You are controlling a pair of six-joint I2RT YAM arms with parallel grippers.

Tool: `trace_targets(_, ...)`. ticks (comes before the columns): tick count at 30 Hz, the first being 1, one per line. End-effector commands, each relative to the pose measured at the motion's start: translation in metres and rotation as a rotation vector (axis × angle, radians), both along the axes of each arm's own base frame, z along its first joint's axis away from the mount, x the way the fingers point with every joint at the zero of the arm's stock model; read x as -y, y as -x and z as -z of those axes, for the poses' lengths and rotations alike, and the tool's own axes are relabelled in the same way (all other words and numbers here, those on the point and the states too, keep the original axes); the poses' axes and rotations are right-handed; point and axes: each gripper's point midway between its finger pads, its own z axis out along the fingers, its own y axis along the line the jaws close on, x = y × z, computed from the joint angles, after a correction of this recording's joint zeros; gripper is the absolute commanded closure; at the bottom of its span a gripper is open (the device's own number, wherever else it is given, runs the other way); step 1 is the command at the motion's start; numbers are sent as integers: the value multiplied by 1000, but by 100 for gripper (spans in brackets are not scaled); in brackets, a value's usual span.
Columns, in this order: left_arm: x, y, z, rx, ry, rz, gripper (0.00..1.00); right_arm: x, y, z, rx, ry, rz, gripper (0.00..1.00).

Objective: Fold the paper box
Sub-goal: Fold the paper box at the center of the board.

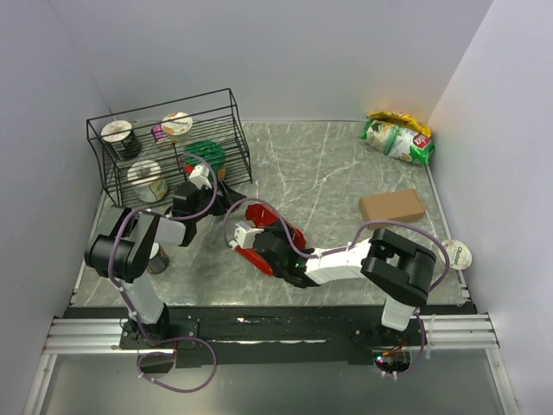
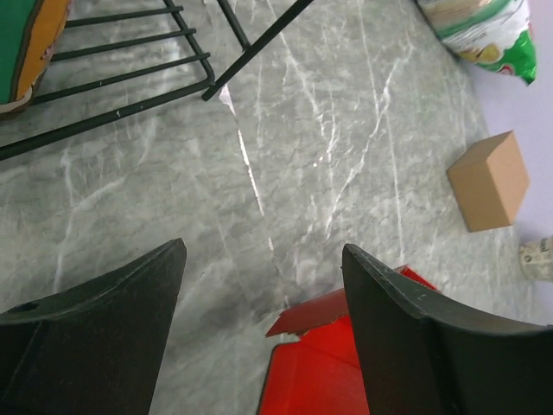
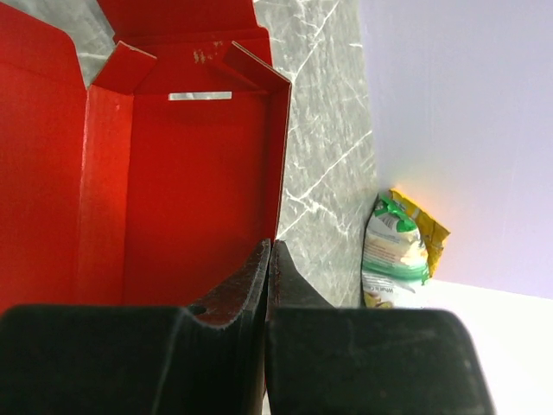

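Right pincer (image 3: 270,252) is clenched on the upper edge of one side wall of the paper box (image 3: 190,173). The box lies open, red inside facing up, on the counter (image 1: 328,173) at centre front between the two arms. Left pincer (image 2: 263,251) is released, fingers spread wide with nothing gripped, poised over a red flap at the box's end. Further out: wire rack (image 1: 173,143) back left, brown cardboard box (image 1: 391,206) to the right, snack bag (image 1: 397,137) in the back right corner.

In your left wrist view, the paper box (image 2: 315,359) was cut off at 6 o'clock and the snack bag (image 2: 484,35) at 1 o'clock. Overhead, labels on the cups (image 1: 177,126) were too small to read.
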Motion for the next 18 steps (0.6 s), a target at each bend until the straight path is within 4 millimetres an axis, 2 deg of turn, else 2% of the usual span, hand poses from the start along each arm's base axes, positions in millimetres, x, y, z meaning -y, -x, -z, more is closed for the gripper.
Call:
trace_targets(1, 5, -3, 7, 38, -31, 60, 21, -2, 4, 3, -21, -34, 4, 100)
trace_targets(5, 17, -5, 11, 63, -26, 142, 22, -3, 4, 4, -33, -47, 5, 100)
trace_targets(9, 21, -6, 25, 46, -62, 189, 23, -8, 4, 5, -46, -57, -1, 100)
trace_targets(13, 29, 1, 21, 107, -47, 250, 22, -13, 4, 5, -50, -60, -11, 100)
trace_targets(16, 36, 11, 27, 103, -29, 311, 24, -13, 3, 7, -48, -53, -13, 100)
trace_targets(18, 39, 16, 19, 140, -3, 344, 25, -13, 3, 7, -50, -53, -13, 100)
